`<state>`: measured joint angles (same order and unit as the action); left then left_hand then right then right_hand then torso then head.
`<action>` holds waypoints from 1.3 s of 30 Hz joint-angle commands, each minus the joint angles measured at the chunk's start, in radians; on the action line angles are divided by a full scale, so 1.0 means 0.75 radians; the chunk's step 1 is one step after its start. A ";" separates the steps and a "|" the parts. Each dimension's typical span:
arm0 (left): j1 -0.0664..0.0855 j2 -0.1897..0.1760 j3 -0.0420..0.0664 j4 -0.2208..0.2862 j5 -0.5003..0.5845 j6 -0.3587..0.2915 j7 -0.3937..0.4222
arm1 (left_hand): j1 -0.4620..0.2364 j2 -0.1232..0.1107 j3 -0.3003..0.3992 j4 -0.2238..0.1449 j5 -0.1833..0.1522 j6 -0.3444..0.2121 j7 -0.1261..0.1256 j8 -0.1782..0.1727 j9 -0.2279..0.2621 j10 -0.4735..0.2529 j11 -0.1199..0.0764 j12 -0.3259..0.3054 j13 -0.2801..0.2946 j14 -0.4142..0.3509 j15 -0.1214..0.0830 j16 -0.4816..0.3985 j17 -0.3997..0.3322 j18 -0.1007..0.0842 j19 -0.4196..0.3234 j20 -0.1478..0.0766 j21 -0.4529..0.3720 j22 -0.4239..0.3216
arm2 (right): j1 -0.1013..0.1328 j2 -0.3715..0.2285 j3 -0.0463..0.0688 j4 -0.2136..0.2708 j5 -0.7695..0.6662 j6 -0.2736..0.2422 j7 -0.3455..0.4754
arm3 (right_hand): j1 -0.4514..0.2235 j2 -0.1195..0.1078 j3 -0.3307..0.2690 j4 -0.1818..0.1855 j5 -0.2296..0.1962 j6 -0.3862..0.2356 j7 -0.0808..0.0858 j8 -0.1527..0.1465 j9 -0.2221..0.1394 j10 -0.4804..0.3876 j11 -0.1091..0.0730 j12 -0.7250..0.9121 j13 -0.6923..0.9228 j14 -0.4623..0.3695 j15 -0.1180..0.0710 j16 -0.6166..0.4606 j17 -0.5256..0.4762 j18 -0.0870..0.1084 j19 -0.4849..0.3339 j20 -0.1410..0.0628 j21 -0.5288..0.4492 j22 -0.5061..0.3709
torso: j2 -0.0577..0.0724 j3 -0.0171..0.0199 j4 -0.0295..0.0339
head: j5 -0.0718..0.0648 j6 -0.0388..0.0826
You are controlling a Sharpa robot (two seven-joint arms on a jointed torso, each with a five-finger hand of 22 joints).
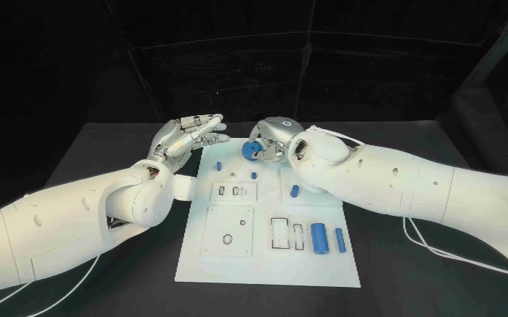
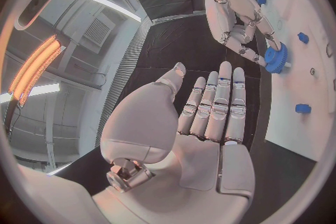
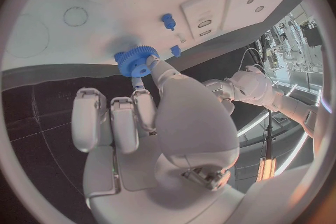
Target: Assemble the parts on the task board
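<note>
Head view: right robot hand pinches blue gear above task board far edge; left robot hand spread, empty.

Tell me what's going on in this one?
The right robot hand holds a blue gear over the far end of the white board. The left robot hand hovers open beside it, holding nothing. Three blue cylinders lie near the board's right edge, and small blue pegs sit farther up.

Black table — dark curtained backdrop
</note>
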<state>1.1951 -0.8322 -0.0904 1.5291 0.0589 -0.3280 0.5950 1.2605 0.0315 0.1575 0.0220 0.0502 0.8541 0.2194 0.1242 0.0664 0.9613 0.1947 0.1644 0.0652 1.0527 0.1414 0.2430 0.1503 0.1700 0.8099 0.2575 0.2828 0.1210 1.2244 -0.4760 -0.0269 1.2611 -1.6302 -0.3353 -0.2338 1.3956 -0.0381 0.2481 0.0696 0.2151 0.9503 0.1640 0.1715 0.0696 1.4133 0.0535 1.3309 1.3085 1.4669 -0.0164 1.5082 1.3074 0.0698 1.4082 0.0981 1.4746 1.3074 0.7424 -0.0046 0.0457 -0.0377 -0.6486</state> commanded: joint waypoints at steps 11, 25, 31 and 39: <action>0.002 0.005 0.002 -0.001 -0.001 0.019 0.004 | 0.003 0.007 -0.004 -0.008 0.003 -0.005 0.047 -0.008 -0.002 -0.001 0.000 -0.006 -0.002 0.004 0.001 -0.005 0.002 0.019 0.011 0.000 -0.005 -0.001 | -0.003 0.057 0.001 -0.042 -0.011 0.116 -0.015 | -0.054 -0.018 0.006 0.011 -0.022 0.050 -0.028 -0.008 -0.005 -0.008 0.002 -0.019 -0.002 0.099 0.002 0.003 0.162 -0.025 -0.004 -0.002 -0.001 0.044 | -0.002 0.0008 -0.0045 | 0.001 -0.006; 0.002 0.004 0.002 0.000 -0.001 0.019 0.002 | 0.003 0.007 -0.004 -0.008 0.003 -0.005 0.047 -0.008 -0.002 -0.001 0.000 -0.006 -0.002 0.004 0.001 -0.005 0.002 0.019 0.011 0.000 -0.005 -0.001 | -0.004 0.070 0.001 -0.072 0.021 0.113 -0.047 | -0.157 -0.059 -0.082 0.080 -0.059 -0.183 0.022 -0.136 -0.009 -0.083 0.049 -0.116 -0.093 0.095 0.042 -0.005 0.148 -0.019 -0.025 0.034 -0.015 0.017 | -0.002 0.0007 -0.0056 | 0.001 -0.007; 0.002 0.003 0.002 0.000 -0.001 0.022 0.000 | 0.003 0.007 -0.004 -0.008 0.003 -0.005 0.047 -0.008 -0.002 -0.001 0.000 -0.006 -0.002 0.004 0.001 -0.005 0.002 0.019 0.011 0.000 -0.005 -0.001 | -0.004 0.069 0.001 -0.077 0.024 0.115 -0.060 | -0.168 -0.055 -0.101 0.096 -0.062 -0.196 0.026 -0.140 -0.007 -0.085 0.053 -0.116 -0.094 0.095 0.045 -0.005 0.148 -0.019 -0.026 0.039 -0.016 0.017 | -0.001 0.0007 -0.0038 | 0.000 -0.008; 0.002 0.002 0.002 0.000 -0.001 0.023 0.000 | 0.003 0.007 -0.004 -0.008 0.003 -0.005 0.047 -0.008 -0.002 -0.001 0.000 -0.006 -0.002 0.004 0.001 -0.005 0.002 0.019 0.011 0.000 -0.005 -0.001 | -0.004 0.062 0.001 -0.068 0.035 0.119 -0.054 | -0.178 -0.046 -0.119 0.114 -0.061 -0.150 0.027 -0.129 0.000 -0.080 0.055 -0.107 -0.086 0.095 0.048 -0.004 0.150 -0.019 -0.025 0.042 -0.016 0.018 | -0.001 0.0011 -0.0054 | 0.000 -0.009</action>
<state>1.1953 -0.8305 -0.0902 1.5279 0.0591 -0.3245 0.5915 1.2605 0.0315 0.1575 0.0220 0.0502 0.8541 0.2194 0.1242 0.0664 0.9613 0.1947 0.1644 0.0654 1.0526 0.1414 0.2431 0.1510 0.1699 0.8099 0.2575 0.2829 0.1212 1.2196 -0.4282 -0.0271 1.2058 -1.6120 -0.2501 -0.2720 1.2704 -0.0704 0.1619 0.1542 0.1723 0.8321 0.1853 0.0722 0.0687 1.3574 0.0911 1.2457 1.2425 1.4668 0.0126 1.5081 1.3077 0.0698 1.3902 0.1231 1.4664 1.3073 0.7411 -0.0038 0.0419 -0.0368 -0.6551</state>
